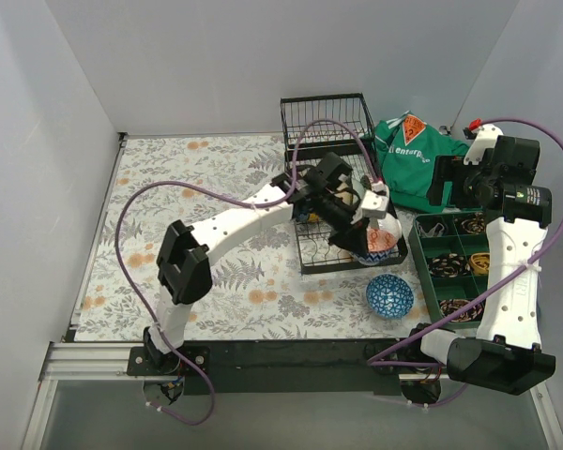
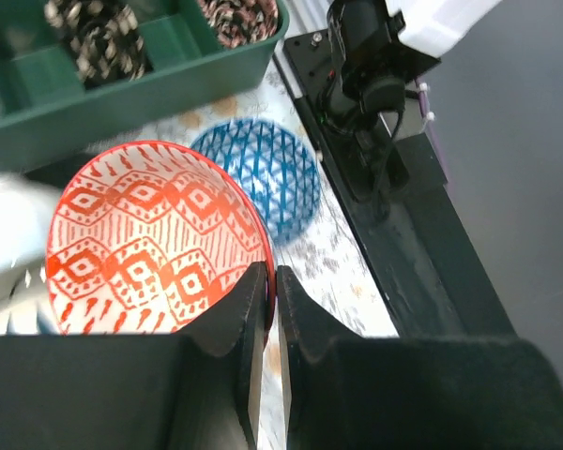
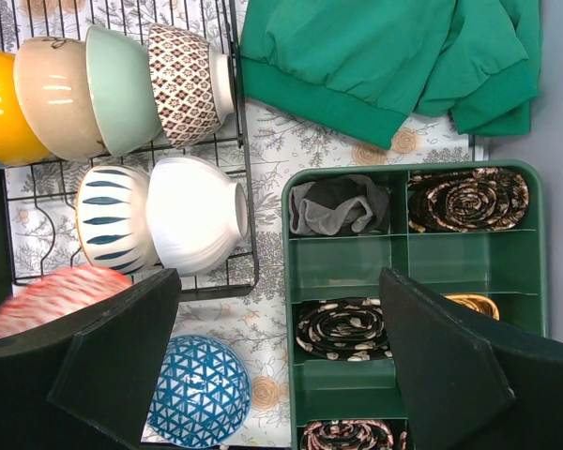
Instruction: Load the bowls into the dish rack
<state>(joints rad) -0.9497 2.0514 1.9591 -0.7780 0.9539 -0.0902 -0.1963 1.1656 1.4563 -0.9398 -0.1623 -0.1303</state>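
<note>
Left gripper (image 2: 270,281) pinches the red bowl (image 2: 150,244) by its rim (seemingly over the dish rack (image 1: 307,255)); right gripper (image 3: 280,281) gapes.

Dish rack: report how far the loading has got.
Done: at least six bowls sit in the dish rack. In hand: the left gripper is shut on the red patterned bowl. Remaining: the blue patterned bowl on the table; the right gripper is open, empty.

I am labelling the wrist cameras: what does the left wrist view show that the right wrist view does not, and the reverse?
Only left wrist: the left gripper shut on the red patterned bowl at its rim. Only right wrist: a green garment, the open right gripper. Both: the same red patterned bowl, the blue patterned bowl, the green compartment tray, bowls standing in the dish rack.
</note>
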